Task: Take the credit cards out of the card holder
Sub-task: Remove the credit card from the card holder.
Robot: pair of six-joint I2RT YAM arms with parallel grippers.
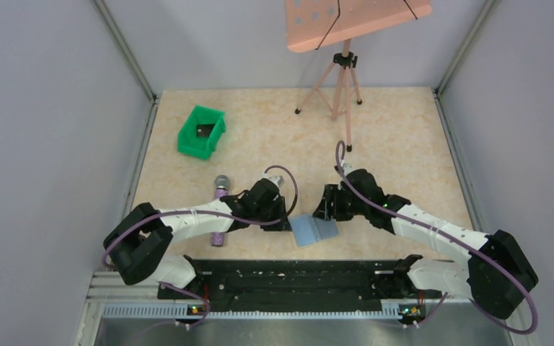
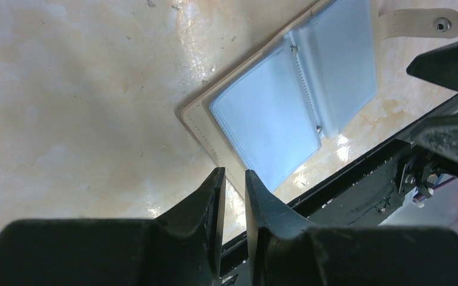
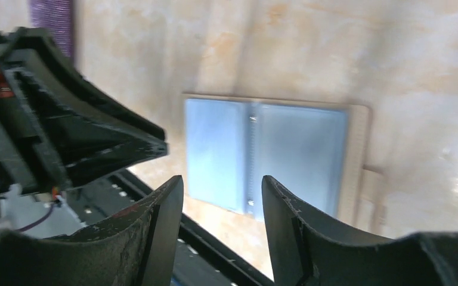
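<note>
Two robot arms are flanking the card holder (image 1: 314, 229), which is lying open and flat on the marbled table (image 1: 404, 144) close to its near edge. Its pale blue sleeve pages are facing up and its snap strap (image 2: 420, 22) is trailing off one side. The left gripper (image 2: 234, 179) is hovering at the holder's beige rim with its fingers drawn almost together on nothing, seemingly poised to pin that edge down. The right gripper (image 3: 222, 196) is hanging over the holder from the other side with its fingers spread, apparently readying to reach into a sleeve. Whether cards are sitting in the sleeves cannot be told. A purple microphone (image 1: 220, 209) is lying beside the left arm, with a green bin (image 1: 202, 132) and a tripod (image 1: 343, 79) standing well behind.
</note>
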